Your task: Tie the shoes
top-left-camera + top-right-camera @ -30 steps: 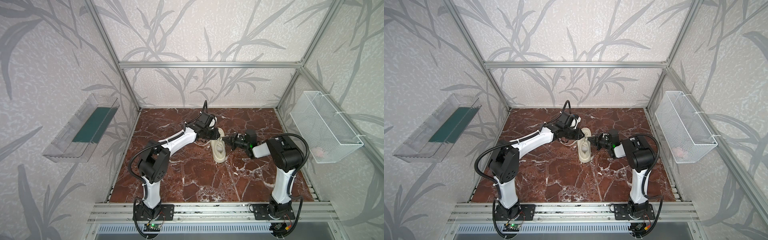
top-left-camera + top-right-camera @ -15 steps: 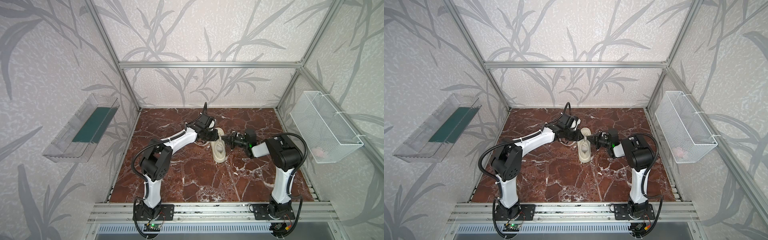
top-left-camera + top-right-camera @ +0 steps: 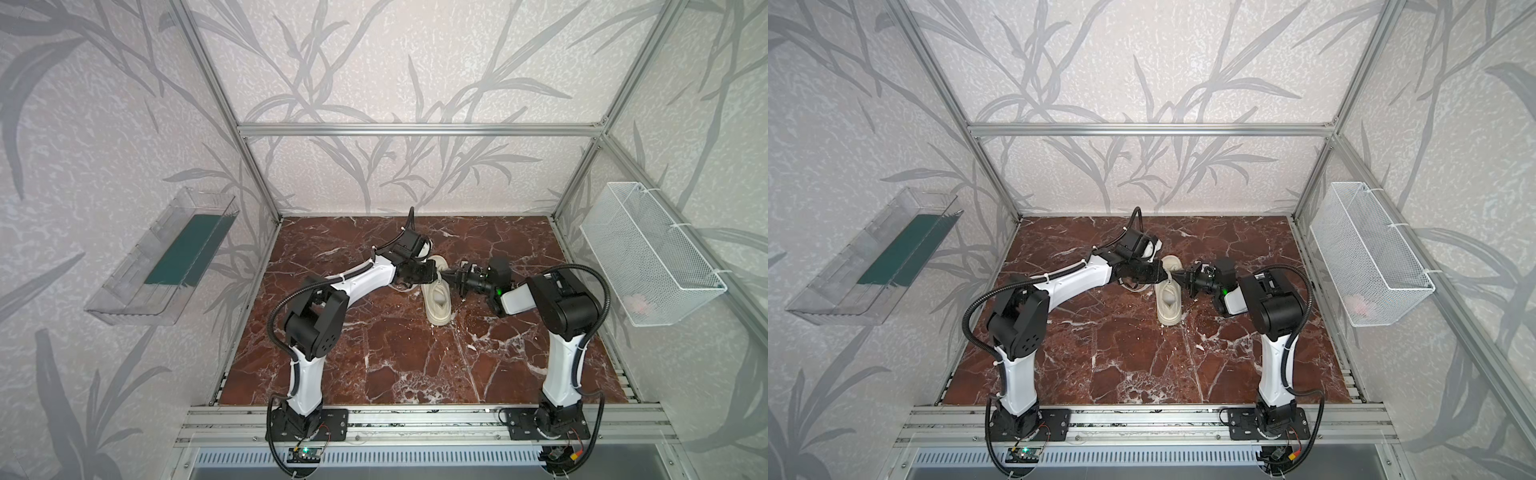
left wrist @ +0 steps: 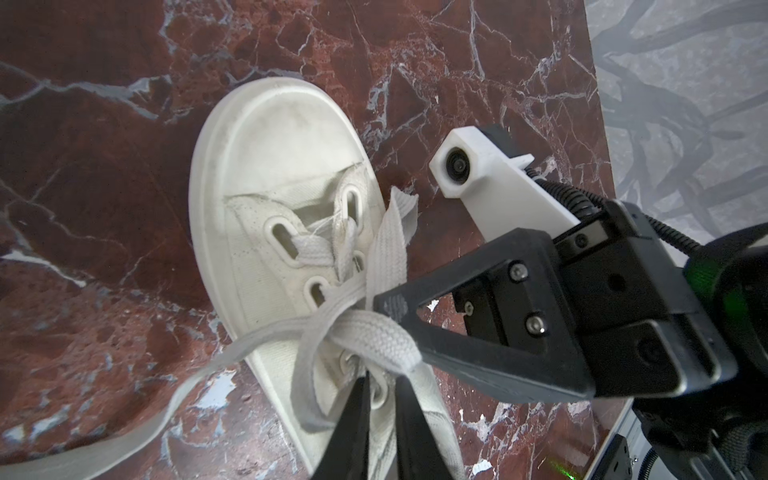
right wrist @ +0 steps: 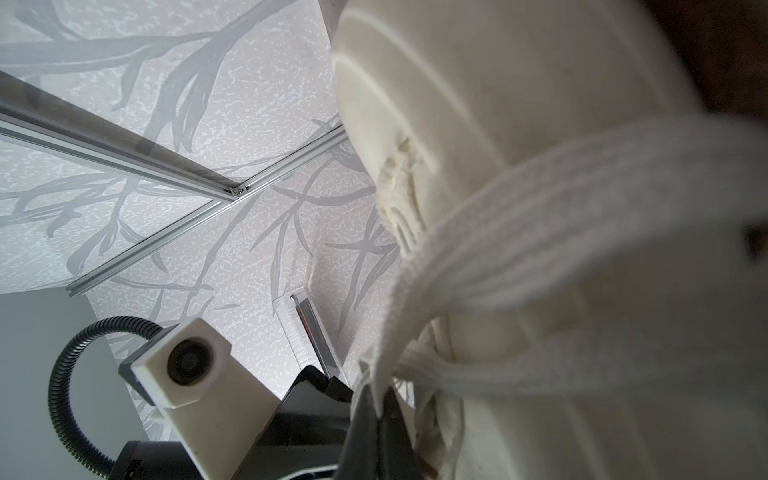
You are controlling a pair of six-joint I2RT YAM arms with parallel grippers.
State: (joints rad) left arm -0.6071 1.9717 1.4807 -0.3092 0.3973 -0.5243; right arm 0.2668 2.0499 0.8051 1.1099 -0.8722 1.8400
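A cream sneaker (image 3: 437, 296) (image 3: 1169, 304) lies on the marble floor, toe toward the back wall. The left wrist view shows its toe cap (image 4: 282, 137) and flat laces (image 4: 386, 336). My left gripper (image 4: 382, 388) (image 3: 430, 273) hovers over the lacing. Its fingers (image 4: 353, 424) stand a narrow gap apart, straddling a strand by an eyelet. My right gripper (image 5: 376, 401) (image 3: 451, 276) (image 4: 392, 307) reaches in from the other side and is shut on a lace (image 5: 540, 216), which curves slackly from its tips. A loose lace end (image 4: 187, 386) trails on the floor.
A white wire basket (image 3: 648, 253) hangs on the right wall. On the left wall is a clear tray (image 3: 166, 257) with a green liner. The marble floor (image 3: 395, 353) ends at an aluminium rail (image 3: 415, 419) in front, where both arm bases stand.
The left arm's elbow has shifted a little and its fingers have drawn closer together over the lacing. The right gripper has stayed shut on its lace, hardly moving.
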